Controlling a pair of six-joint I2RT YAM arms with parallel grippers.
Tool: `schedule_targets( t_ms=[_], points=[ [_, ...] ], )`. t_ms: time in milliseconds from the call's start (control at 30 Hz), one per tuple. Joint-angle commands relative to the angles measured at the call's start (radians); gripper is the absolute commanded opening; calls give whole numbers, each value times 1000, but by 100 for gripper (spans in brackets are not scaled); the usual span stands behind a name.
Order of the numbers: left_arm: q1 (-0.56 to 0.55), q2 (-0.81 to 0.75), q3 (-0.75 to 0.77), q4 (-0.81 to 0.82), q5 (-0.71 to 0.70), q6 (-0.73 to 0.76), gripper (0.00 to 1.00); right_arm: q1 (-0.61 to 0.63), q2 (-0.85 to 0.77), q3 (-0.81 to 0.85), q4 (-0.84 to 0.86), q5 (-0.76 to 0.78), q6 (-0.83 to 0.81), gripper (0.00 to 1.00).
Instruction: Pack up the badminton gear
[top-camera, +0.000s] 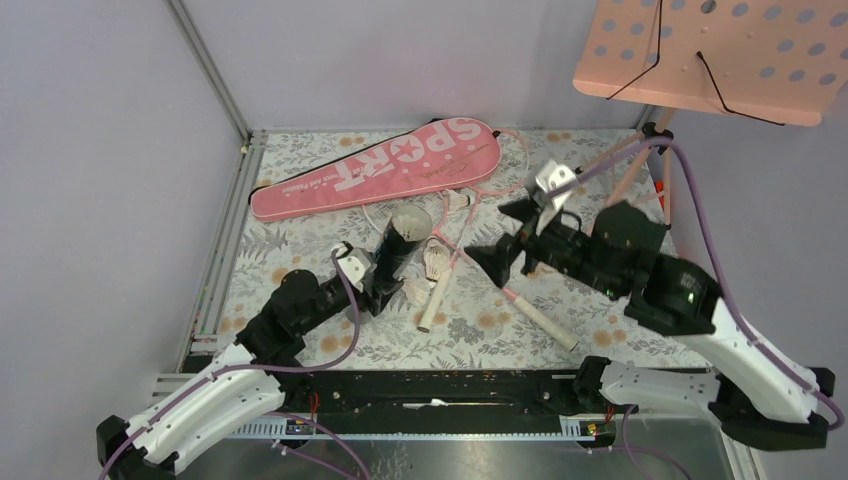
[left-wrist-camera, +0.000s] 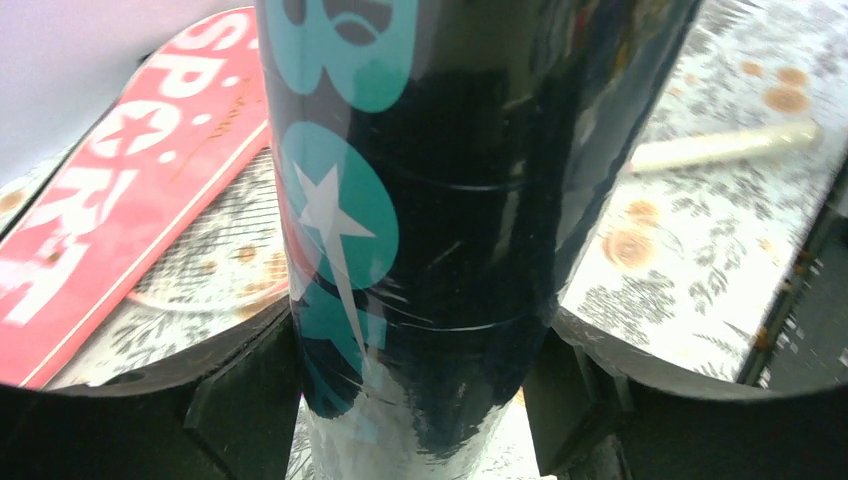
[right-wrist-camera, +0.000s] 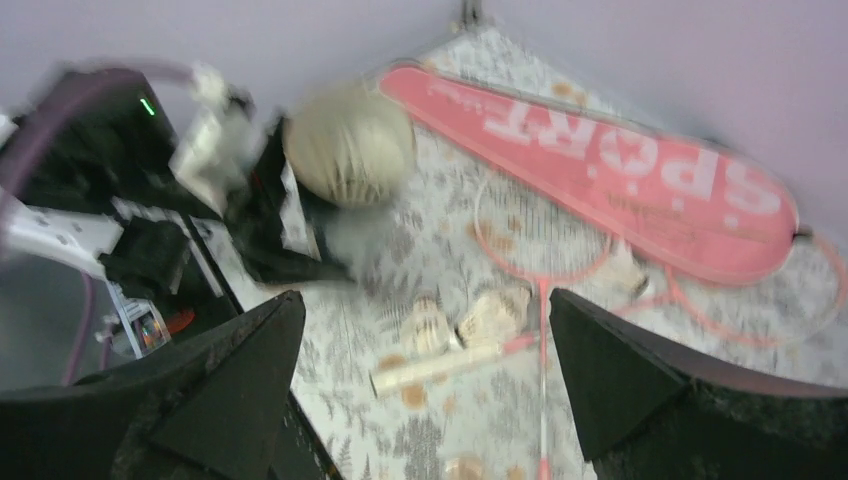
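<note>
The top camera is looking down from behind over the floral-patterned table (top-camera: 290, 242). The left wrist camera is sitting tight against a glossy black teal-printed tube (left-wrist-camera: 450, 250); the right one is viewing from farther off. All are sharing the long pink "SPORT" racket bag (top-camera: 380, 170).

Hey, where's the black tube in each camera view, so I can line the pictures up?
Top external: black tube stands left of centre, gripped by the left gripper.
Left wrist: fills the centre, between the fingers.
Right wrist: probably the blurred pale round end, upper left.
Shared landmark: the pink SPORT bag, in all three.
</note>
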Motion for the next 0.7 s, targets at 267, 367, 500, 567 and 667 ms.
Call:
schedule_targets(
  t_ms=[267, 367, 500, 567, 667],
  points=[
    [-1, -50, 54, 65, -555, -196, 42, 1, -130, -920, 843, 71, 609, 100],
    [-1, -80, 43, 63, -567, -216, 42, 25, 18, -948, 958, 92, 724, 100],
    [0, -120, 23, 63, -573, -213, 43, 127, 245, -862, 990, 256, 745, 99],
    [-1, -130, 23, 58, -572, -212, 43, 154, 343, -834, 1052, 335, 801, 94],
    [-1, -131, 19, 61, -551, -208, 42, 164, 469, -828, 1130, 451, 909, 87]
  ],
)
